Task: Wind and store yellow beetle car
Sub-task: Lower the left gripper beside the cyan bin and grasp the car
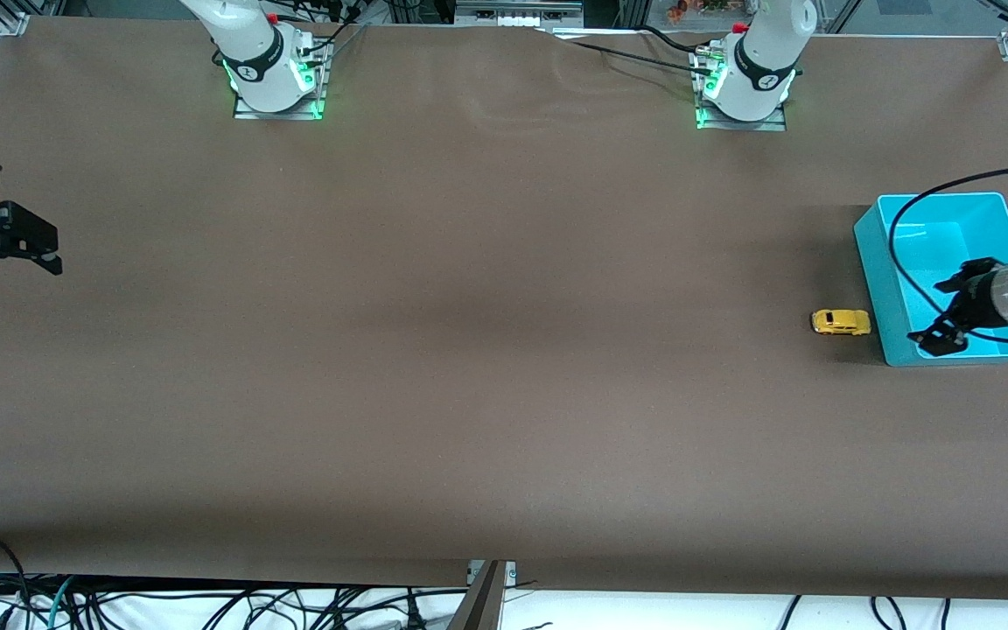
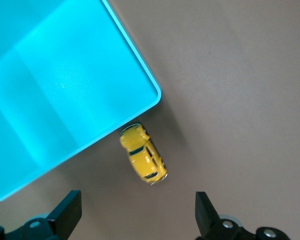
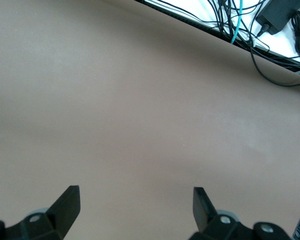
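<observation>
The yellow beetle car (image 1: 841,322) (image 2: 143,153) stands on the brown table close beside the teal bin (image 1: 870,262) (image 2: 140,65), on the bin's side toward the right arm's end. The bin has nothing in it. My left gripper (image 1: 944,312) (image 2: 138,210) hangs open over the bin's edge nearest the car, and nothing is between its fingers. My right gripper (image 1: 27,232) (image 3: 136,207) waits open over bare table at the right arm's end, holding nothing.
Both arm bases (image 1: 276,79) (image 1: 745,87) stand along the table's back edge. The left arm's black cable (image 1: 906,219) loops above the bin. Loose cables (image 3: 259,30) lie off the table's front edge.
</observation>
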`<move>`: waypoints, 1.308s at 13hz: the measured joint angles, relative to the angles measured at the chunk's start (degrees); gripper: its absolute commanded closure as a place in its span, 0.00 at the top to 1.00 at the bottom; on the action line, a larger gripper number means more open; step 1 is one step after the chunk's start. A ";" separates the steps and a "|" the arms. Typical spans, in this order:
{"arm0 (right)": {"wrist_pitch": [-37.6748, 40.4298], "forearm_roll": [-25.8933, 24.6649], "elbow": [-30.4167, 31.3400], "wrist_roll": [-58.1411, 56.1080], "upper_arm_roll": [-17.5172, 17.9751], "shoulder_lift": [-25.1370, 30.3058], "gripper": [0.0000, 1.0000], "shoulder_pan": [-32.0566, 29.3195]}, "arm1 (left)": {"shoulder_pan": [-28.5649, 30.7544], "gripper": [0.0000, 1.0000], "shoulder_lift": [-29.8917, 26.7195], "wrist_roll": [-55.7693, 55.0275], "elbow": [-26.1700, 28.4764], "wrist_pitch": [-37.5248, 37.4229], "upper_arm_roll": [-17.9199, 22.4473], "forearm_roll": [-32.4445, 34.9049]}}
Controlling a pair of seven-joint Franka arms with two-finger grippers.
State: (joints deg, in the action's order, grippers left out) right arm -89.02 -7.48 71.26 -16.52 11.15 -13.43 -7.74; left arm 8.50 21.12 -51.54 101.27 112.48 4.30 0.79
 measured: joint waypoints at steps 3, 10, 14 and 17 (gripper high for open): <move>2.80 0.33 2.86 2.61 -4.06 3.09 1.00 3.24 | -0.31 1.00 2.65 -7.45 3.62 7.85 -0.19 -0.02; 6.51 5.61 5.04 6.50 -11.60 3.65 1.00 5.56 | -0.61 1.00 3.59 -17.29 14.18 22.28 -1.34 -0.02; 7.03 5.61 6.29 7.10 -11.97 3.81 1.00 5.54 | -0.68 1.00 3.65 -19.95 22.27 32.58 -1.33 -0.02; 7.13 5.61 8.83 7.21 -12.15 5.39 1.00 5.47 | -0.65 0.97 3.59 -21.35 22.85 33.84 -1.08 -0.02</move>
State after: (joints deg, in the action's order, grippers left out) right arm -81.89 -1.87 80.10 -9.31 -1.00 -8.04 -2.26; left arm 7.85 24.71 -72.90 124.11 146.33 3.22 0.77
